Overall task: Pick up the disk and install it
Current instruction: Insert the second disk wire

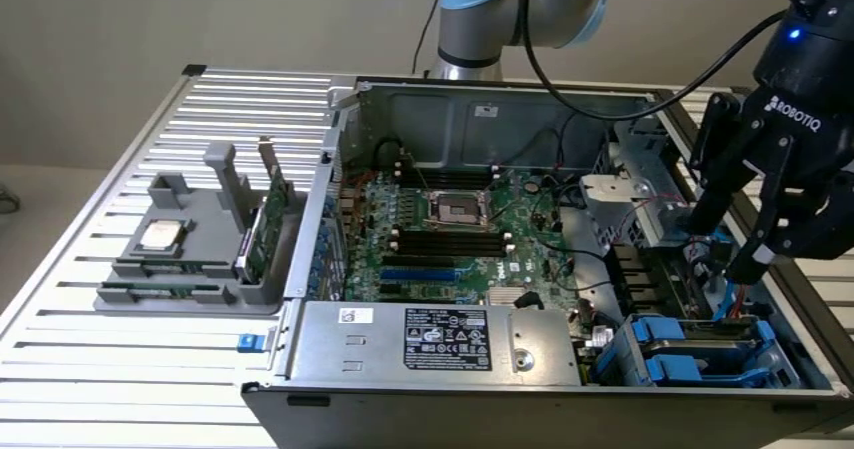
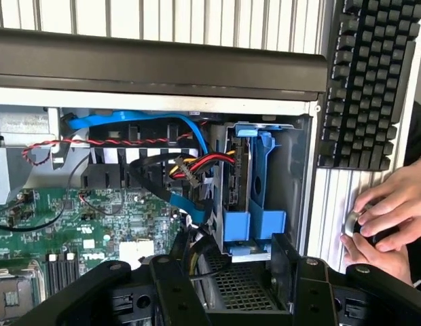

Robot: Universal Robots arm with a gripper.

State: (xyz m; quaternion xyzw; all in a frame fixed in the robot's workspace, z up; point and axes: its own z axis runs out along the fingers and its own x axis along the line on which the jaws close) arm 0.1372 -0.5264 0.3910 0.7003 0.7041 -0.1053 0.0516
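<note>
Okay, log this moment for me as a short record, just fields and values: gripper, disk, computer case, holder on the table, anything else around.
gripper: open, holding nothing, above the drive bay
disk: seated on edge in its blue carrier in the bay
computer case: side panel off, motherboard exposed
grey holder: beside the case at the exterior view's left; holds a silver chip and green cards
keyboard: on the table beside the case
person's hands: on a mouse by the keyboard

Gripper (image 1: 721, 254) hangs empty above the disk (image 1: 705, 349) in its bay.

Blue carrier bracket (image 2: 254, 204) around the disk (image 2: 235, 178), green motherboard (image 1: 454, 239), black gripper (image 1: 727, 239), black keyboard (image 2: 367, 81), silver slatted surface (image 1: 134, 149).
</note>
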